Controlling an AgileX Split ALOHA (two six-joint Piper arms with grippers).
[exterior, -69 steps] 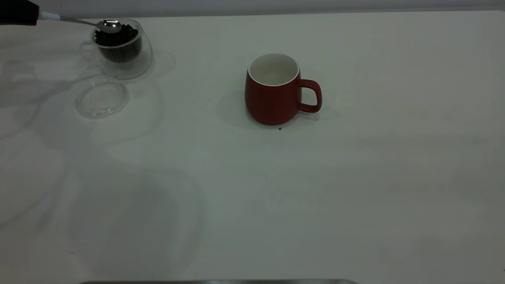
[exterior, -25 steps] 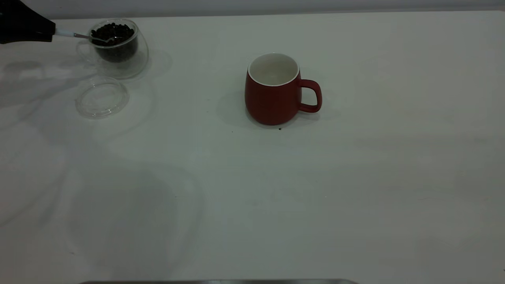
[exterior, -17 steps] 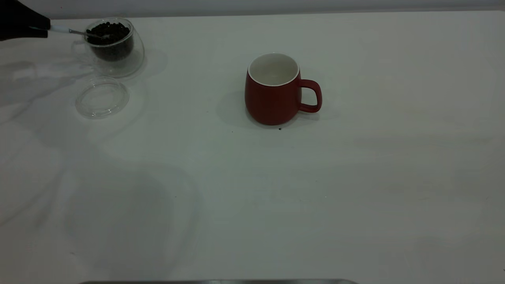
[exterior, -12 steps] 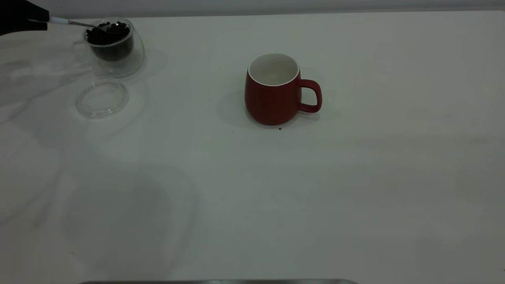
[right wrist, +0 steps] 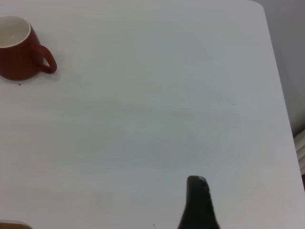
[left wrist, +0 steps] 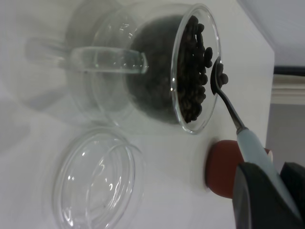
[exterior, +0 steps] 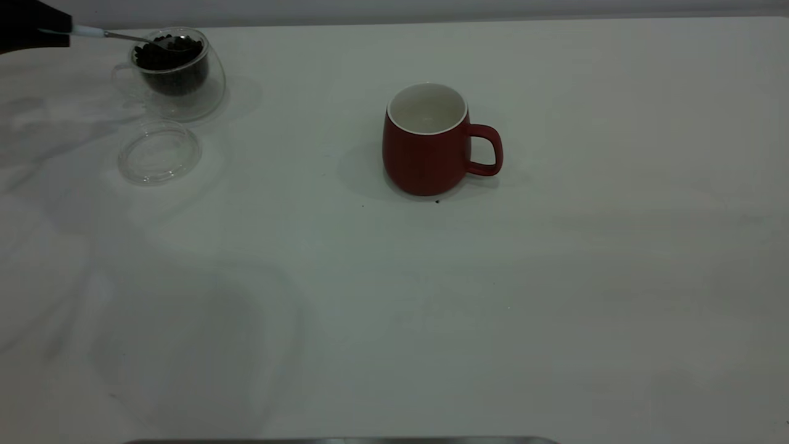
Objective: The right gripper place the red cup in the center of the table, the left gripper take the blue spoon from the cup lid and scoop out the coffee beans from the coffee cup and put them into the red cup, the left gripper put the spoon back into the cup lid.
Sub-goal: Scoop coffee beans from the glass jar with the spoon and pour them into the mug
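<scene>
Scoop in progress at the far-left glass cup

Left gripper at far left edge of the table, pinched on the pale handle of the blue spoon. Spoon bowl at the mouth of the coffee cup, a few coffee beans riding in it, rest heaped dark inside the glass. Cup lid flat on the table just beside the coffee cup, nearer the camera, nothing on it. Red cup upright near table centre, handle toward the right arm's side, white inside showing no beans, well apart from the coffee cup. One dark speck on the table at the red cup's base. Right gripper over bare table on the right side, only a dark tip in its own wrist view; cannot tell whether spread or pressed together.

Handling, as judged: spoon light and stiff, metal bowl shallow and slick, so beans roll off at any tilt; best kept level and carried slowly across the long gap to the red cup. Grip well back on the handle, leaving the neck and bowl free. Coffee cup glass, thin-walled, light, probably easy to nudge or tip with the spoon against its rim. Lid clear and hard to see, low rim, likely to skate when the spoon goes back
</scene>
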